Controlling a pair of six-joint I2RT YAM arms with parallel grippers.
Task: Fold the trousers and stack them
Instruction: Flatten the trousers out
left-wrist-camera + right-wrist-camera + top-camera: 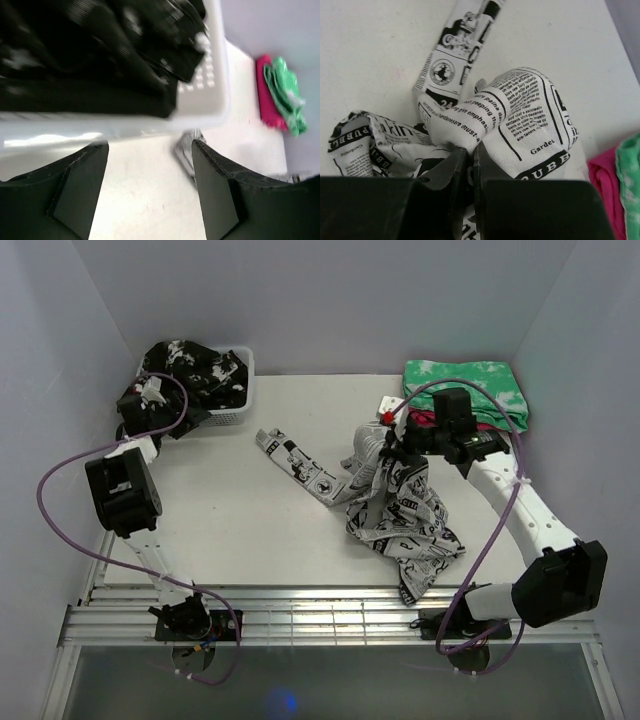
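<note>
The newspaper-print trousers (400, 505) lie crumpled at the middle right of the table, one leg (297, 465) stretched toward the upper left. My right gripper (392, 445) is shut on a bunch of their cloth and lifts it into a peak. In the right wrist view the fingers (470, 157) pinch a fold of the printed cloth (520, 115). My left gripper (140, 400) is open and empty, hovering by the white basket (243, 390) at the far left. In the left wrist view its fingers (215, 190) frame bare table, with a tip of the trousers (186, 150) between them.
The white basket (210, 85) holds a black garment with white splotches (195, 365). A folded green-and-white cloth (470, 385) lies on something pink (267, 95) at the far right corner. White walls close in the back and both sides.
</note>
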